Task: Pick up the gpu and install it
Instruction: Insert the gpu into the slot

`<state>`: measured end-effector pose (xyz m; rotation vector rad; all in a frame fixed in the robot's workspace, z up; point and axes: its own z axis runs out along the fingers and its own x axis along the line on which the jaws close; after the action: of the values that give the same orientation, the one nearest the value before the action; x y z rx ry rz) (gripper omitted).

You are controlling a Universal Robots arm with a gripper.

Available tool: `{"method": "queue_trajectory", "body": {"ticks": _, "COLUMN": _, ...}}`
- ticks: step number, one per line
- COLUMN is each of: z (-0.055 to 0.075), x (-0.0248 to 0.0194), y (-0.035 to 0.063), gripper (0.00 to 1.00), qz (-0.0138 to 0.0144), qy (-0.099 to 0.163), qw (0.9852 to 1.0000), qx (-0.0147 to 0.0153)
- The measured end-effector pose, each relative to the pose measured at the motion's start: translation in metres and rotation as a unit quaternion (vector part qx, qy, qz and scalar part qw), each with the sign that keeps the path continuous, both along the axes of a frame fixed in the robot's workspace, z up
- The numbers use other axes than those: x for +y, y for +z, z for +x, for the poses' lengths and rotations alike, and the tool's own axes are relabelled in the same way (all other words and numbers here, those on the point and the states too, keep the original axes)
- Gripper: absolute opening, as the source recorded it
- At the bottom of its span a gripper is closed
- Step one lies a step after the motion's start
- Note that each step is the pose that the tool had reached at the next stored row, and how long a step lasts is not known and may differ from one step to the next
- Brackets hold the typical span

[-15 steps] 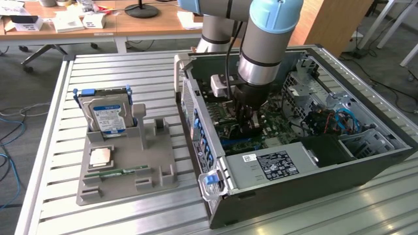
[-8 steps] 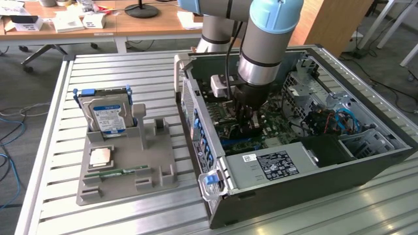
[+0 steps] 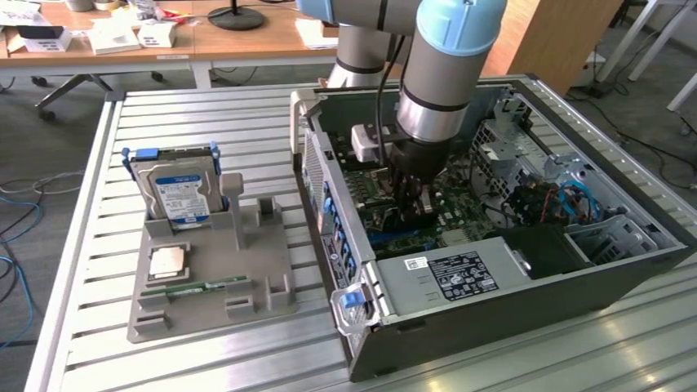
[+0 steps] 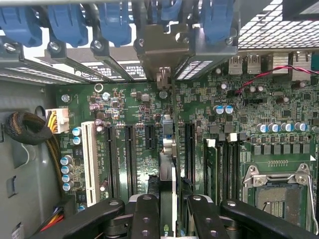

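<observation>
Item: tool [image 4: 168, 209], lowered inside open computer case [image 3: 610, 269] on slatted tabletop [image 3: 196, 359]. Fingers partly open, clamped on gpu [image 4: 168, 164], held edge-on over motherboard [image 4: 139, 129], apparently at a slot. Hard drive [image 3: 179, 196] stands on the exterior view's left.

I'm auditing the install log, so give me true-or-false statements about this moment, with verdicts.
1. The hand is inside the computer case. True.
2. The hard drive lies flat on the table. False: it stands upright in the grey holder.
3. The gpu sits edge-on between the hand's fingers, above the motherboard. True.
4. A cooler covers the CPU socket. False: it is uncovered.
</observation>
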<state>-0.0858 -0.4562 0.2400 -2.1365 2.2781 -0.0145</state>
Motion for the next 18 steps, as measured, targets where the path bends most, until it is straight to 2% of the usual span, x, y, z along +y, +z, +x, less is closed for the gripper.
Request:
{"method": "queue_trajectory", "body": {"ticks": 2, "z": -0.0001, "x": -0.0002, "y": 0.001, "gripper": 0.26, "qz": -0.002, "qy": 0.0, "qw": 1.0, "qx": 0.0}}
{"method": "queue_trajectory", "body": {"ticks": 5, "z": -0.0001, "x": -0.001, "y": 0.0014, "gripper": 0.26, "qz": -0.0068, "qy": 0.0, "qw": 1.0, "qx": 0.0001}}
{"method": "queue_trajectory", "body": {"ticks": 8, "z": -0.0001, "x": -0.0015, "y": 0.0017, "gripper": 0.26, "qz": -0.0096, "qy": -0.001, "qw": 1.0, "qx": 0.0002}}
{"method": "queue_trajectory", "body": {"ticks": 18, "z": -0.0002, "x": -0.0016, "y": 0.0017, "gripper": 0.26, "qz": -0.009, "qy": -0.001, "qw": 1.0, "qx": 0.0001}}
